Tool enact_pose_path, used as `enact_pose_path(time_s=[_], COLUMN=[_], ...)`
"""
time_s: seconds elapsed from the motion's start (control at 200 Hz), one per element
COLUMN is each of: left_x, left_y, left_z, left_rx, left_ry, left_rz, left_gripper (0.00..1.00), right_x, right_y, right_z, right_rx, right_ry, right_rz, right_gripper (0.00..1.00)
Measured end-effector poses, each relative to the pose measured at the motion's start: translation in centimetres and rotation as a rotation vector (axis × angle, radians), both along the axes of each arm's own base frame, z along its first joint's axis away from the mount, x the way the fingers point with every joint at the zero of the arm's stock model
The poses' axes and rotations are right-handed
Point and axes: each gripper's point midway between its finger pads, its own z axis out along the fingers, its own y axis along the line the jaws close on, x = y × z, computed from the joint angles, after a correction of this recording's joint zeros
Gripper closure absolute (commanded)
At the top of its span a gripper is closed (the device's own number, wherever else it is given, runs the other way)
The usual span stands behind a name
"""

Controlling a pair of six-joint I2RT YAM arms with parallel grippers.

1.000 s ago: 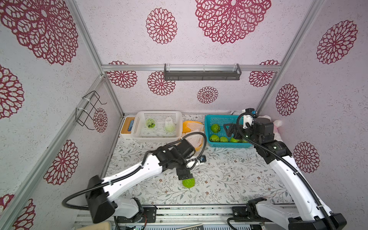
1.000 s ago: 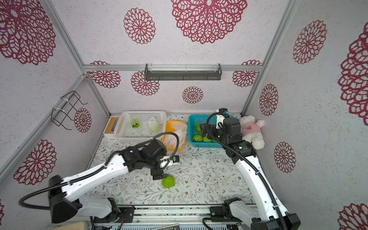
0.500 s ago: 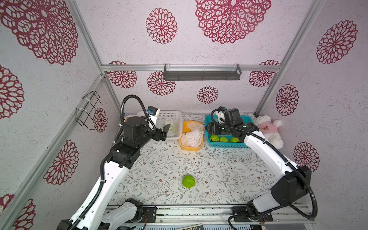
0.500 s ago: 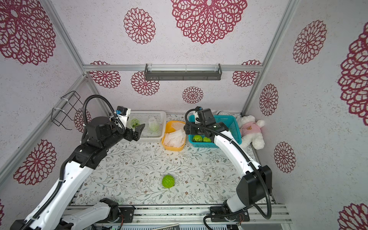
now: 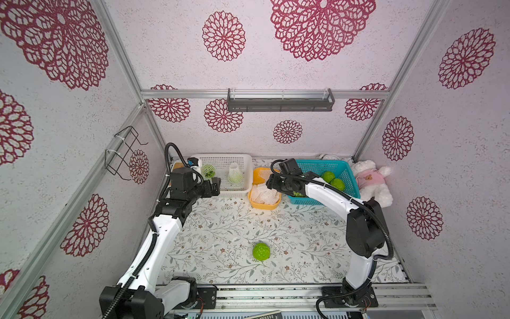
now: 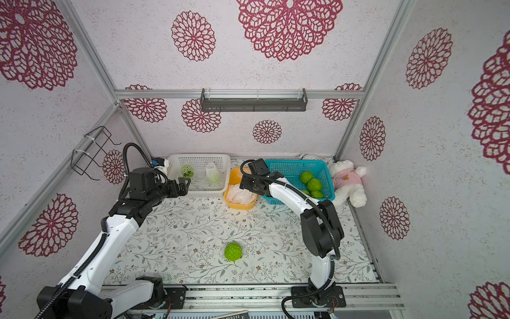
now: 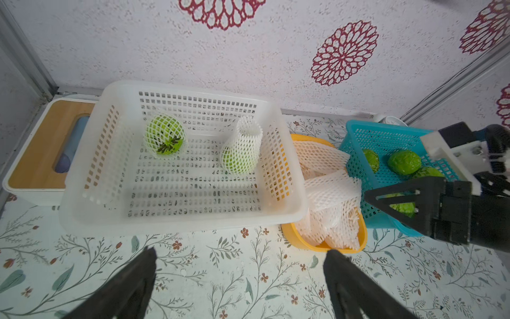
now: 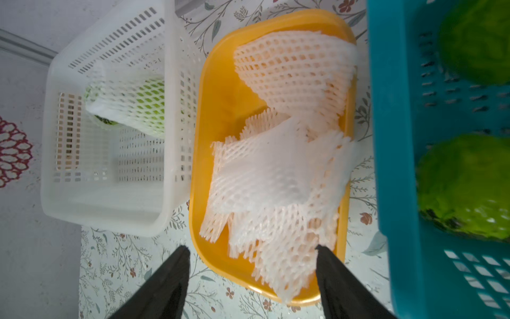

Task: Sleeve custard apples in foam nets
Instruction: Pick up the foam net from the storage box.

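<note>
Bare custard apple [image 5: 261,251] lay on the near table [image 5: 303,248]
Left gripper [image 7: 241,251] stood wide open, empty, before the white basket [image 7: 179,222]; right gripper [image 8: 251,247], fingers parted and empty, hung over the foam nets [image 8: 276,171] in the yellow tray [image 8: 220,116]

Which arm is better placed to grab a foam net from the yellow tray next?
Right. The right claw hangs open over the foam nets in the yellow tray; the left claw, also open, faces the white basket.

Both top views look steeply down; wrist cameras, close, share the yellow tray [image 8: 220,105].
</note>
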Motion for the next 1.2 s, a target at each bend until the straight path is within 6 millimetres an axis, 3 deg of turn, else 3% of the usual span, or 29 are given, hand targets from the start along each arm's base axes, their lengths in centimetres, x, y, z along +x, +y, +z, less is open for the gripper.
enact_pose_path(time_s=[0.34,0.58,0.806,1.201], left_x=[0.0,0.0,0.0,0.0], left_y=[-0.2,-0.3,-0.3,-0.6], left_z=[-0.1,-0.1,-0.3,-0.3], left_rx=[-0.011,-0.015,-0.022,-0.031], left_ry=[0.001,0.002,0.01,0.013], left_rz=[-0.005,-0.01,-0.009,-0.021], left_gripper=[0.03,0.03,0.03,0.03], right_x=[2.9,3.7,4.4,4.4], right_y=[0.5,1.0,1.5,1.7], right_z=[-1.9,-2.7,-2.0,-1.7], right_rx=[0.043,0.063,0.095,0.081], right_ry=[0.007,0.005,-0.028,-0.045], right_rz=[-0.097,-0.106,-0.096,-0.064], right_gripper=[0.27,0.38,0.48,0.89])
